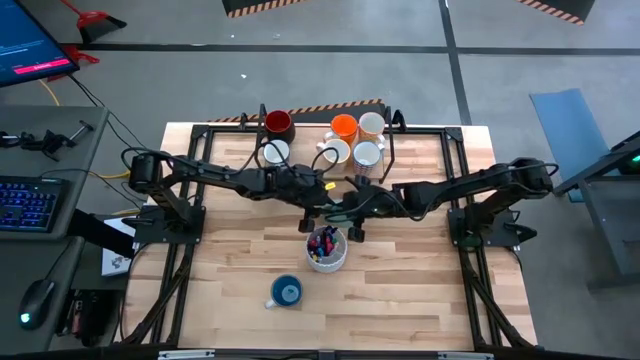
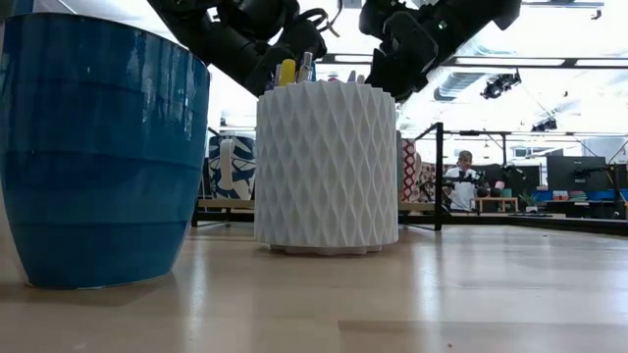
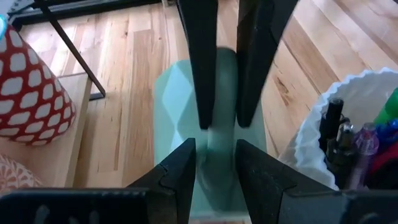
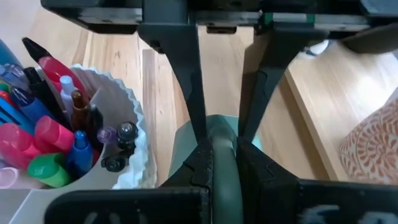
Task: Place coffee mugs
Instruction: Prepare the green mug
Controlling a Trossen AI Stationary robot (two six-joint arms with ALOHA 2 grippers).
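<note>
A pale green mug point(image 3: 174, 93) sits between my two grippers at mid-table, its handle point(image 3: 219, 87) turned up toward both wrist cameras. My right gripper point(image 4: 227, 146) is shut on that handle. My left gripper point(image 3: 216, 146) is open, one finger on either side of the same handle, facing the right one. In the high view the left gripper point(image 1: 328, 205) and the right gripper point(image 1: 352, 208) meet just beyond the white pen cup point(image 1: 327, 248). That cup hides the mug in the low view, so I cannot see whether the mug is clear of the table. My right gripper pinches the green mug's handle point(image 4: 222, 155) between its two fingers, on the handle's two flat sides. It comes slanting down from the table's right. The mug's body lies beyond and below the fingers.
The ribbed pen cup point(image 2: 327, 167) stands close on the near side of both grippers. A blue mug point(image 1: 286, 291) stands near the front edge. Red point(image 1: 277, 123), orange point(image 1: 344, 127) and several white mugs point(image 1: 367, 154) are grouped at the far edge, inside a black frame.
</note>
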